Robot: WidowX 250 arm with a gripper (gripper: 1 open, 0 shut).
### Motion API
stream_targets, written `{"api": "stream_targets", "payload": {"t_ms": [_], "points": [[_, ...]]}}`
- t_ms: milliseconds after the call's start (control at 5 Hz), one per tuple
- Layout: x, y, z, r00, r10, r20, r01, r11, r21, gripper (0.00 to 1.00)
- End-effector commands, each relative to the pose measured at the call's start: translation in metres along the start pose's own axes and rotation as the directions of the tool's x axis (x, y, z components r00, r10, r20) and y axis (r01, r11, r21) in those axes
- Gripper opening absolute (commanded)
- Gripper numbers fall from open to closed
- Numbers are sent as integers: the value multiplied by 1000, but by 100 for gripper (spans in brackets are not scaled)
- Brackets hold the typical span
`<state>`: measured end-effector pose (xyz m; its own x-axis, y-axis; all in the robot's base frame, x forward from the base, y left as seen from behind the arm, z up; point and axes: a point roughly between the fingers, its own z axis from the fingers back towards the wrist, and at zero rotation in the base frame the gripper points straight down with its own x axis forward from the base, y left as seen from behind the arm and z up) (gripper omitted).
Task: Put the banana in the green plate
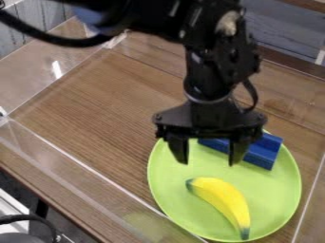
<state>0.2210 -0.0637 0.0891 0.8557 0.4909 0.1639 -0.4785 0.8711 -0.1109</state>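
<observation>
Lying flat on the green plate, the banana sits in the lower middle of it, running diagonally from upper left down to lower right, with its dark tip pointing toward the plate's near right rim. Nothing is touching it as far as I can see, so it's just resting there on its own.

Right above it hangs the gripper, black, pointing nearly straight down, with its two fingers spread wide apart and nothing between them. The left finger comes down over the upper left part of the plate, the right one over the upper middle. There's a clear gap between the fingertips and the banana below.

Behind the right finger, at the plate's upper right, there's a blue block, partly hidden by the gripper. It looks like it's on the plate or right at its rim, can't say which for sure.

The plate itself rests on a wooden table with a brown grain pattern, toward the lower right of the view. A clear plastic wall runs along the table's near left edge. The arm reaches in from the top, dark and a bit blurred.
</observation>
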Motion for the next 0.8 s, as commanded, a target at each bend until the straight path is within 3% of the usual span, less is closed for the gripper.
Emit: {"api": "stream_targets", "payload": {"t_ms": [0, 200, 600], "points": [[24, -6, 26, 998, -9, 62, 11, 999, -42, 100], [35, -6, 21, 996, 49, 69, -46, 998, -42, 100], [42, -4, 4, 991, 113, 69, -112, 993, -24, 100]]}}
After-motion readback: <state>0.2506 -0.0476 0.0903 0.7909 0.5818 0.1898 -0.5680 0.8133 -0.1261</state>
